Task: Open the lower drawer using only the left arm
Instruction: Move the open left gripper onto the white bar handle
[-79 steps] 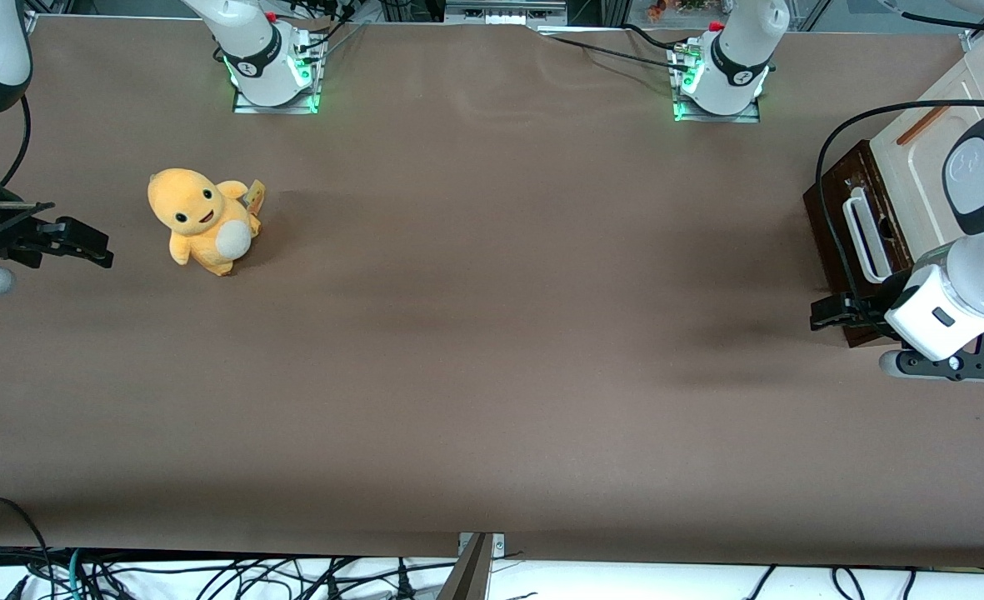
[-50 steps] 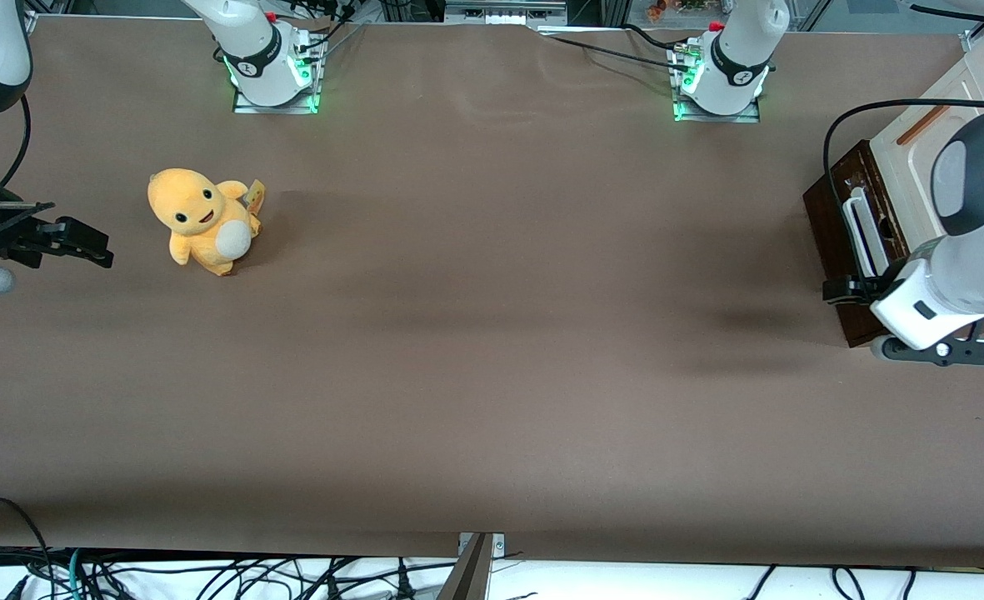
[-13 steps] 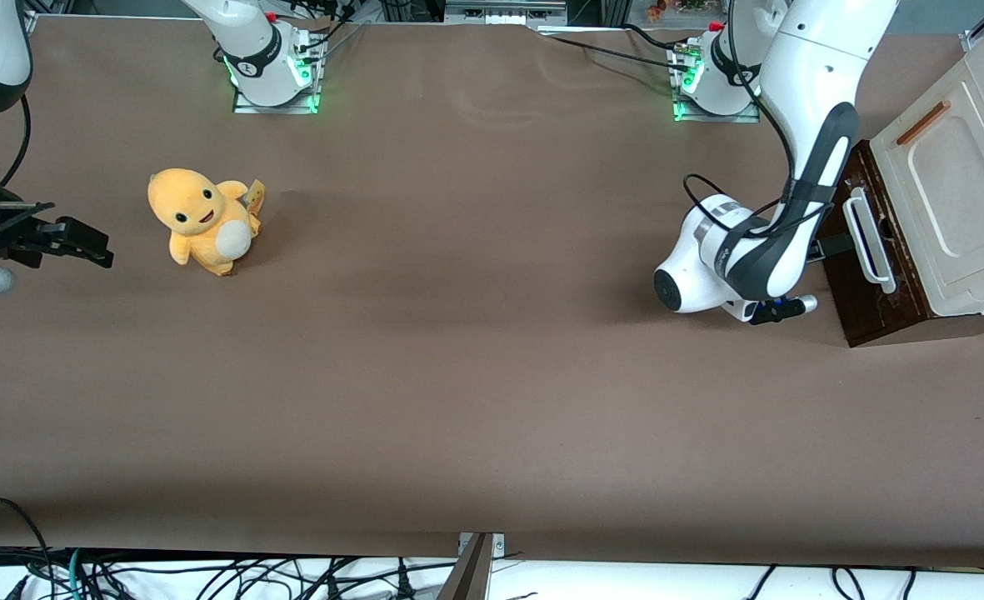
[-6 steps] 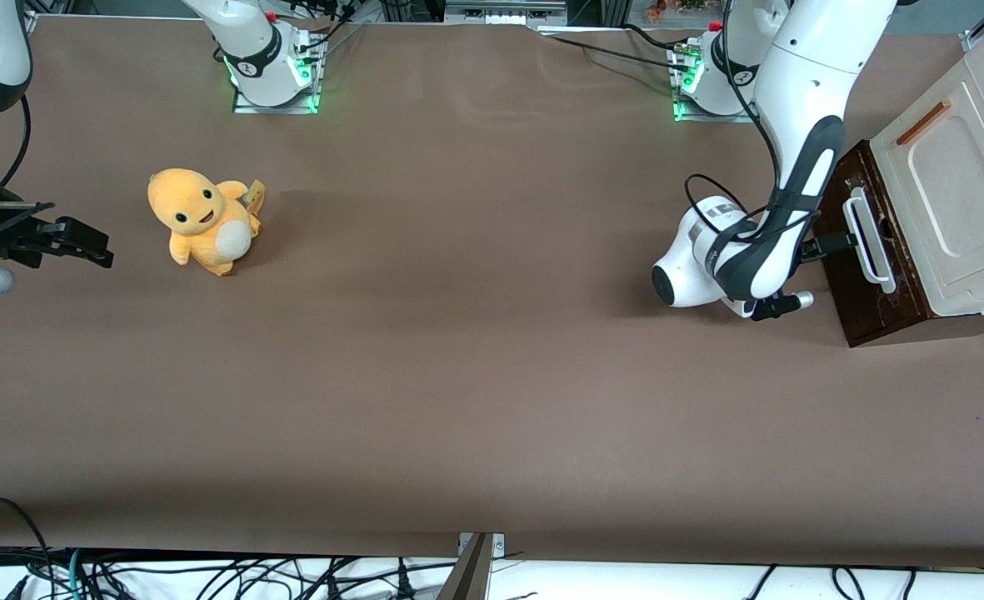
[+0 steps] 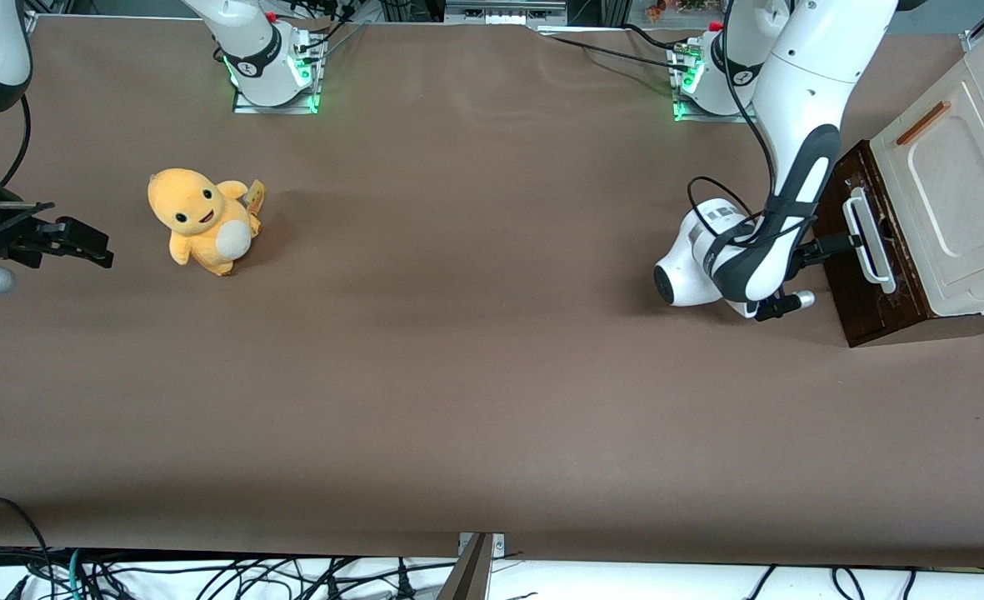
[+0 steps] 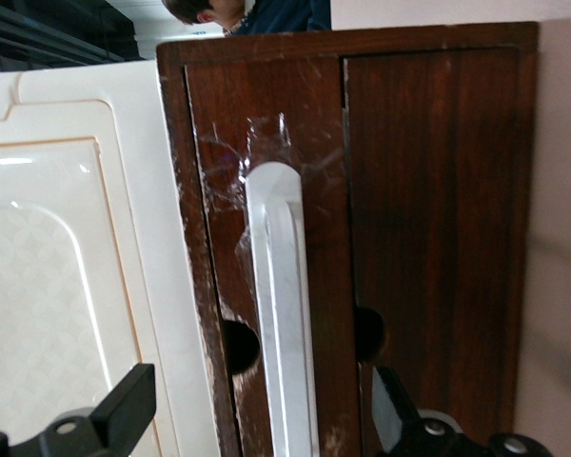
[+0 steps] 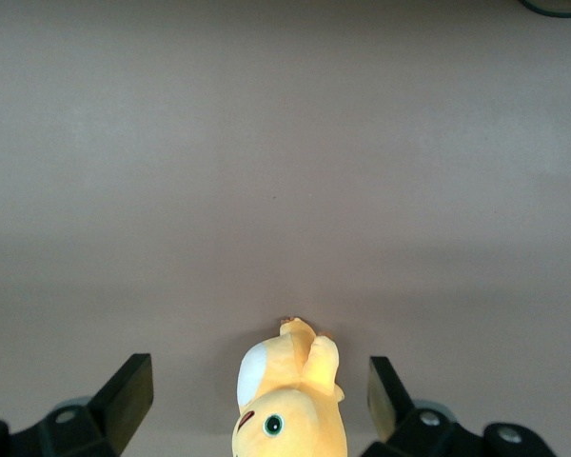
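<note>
The left arm (image 5: 800, 108) reaches down toward the cabinet (image 5: 950, 179) at the working arm's end of the table (image 5: 475, 375), its gripper (image 5: 833, 244) level with the upper drawer. In the wrist camera its fingers (image 6: 124, 414) stand spread, one on each side of the white handle (image 6: 284, 324), gripping nothing. The drawer sits shut under the cream panel (image 6: 67, 286); a yellow plush toy (image 5: 202, 218) lies toward the parked arm's end, at nine o'clock from the gripper.

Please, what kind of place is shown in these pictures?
Probably a robotics lab. Two arm bases are bolted to a brown-covered table, and cables lie along its edge. The left arm holds its gripper, fingers open, around the upper drawer's white handle.
</note>
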Controlling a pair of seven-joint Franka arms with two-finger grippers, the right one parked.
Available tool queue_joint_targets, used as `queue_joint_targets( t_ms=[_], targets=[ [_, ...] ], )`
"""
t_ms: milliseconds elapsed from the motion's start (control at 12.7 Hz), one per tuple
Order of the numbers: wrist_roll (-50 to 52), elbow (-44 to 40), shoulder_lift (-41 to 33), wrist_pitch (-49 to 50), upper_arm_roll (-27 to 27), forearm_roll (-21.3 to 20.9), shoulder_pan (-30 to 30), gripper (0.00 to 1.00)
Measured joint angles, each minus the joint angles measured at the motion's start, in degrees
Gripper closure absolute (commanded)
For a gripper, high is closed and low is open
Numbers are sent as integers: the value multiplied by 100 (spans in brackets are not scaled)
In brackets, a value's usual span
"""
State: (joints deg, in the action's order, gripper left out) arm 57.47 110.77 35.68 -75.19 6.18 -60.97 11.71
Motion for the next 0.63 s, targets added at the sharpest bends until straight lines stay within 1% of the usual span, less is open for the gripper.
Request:
queue_joint_targets(
  t_ms=[316,632],
  targets=[
    [75,22,32,-1,-11,-112,-136,0],
    [365,34,150,-5,-23,-276,-206,0]
  ],
)
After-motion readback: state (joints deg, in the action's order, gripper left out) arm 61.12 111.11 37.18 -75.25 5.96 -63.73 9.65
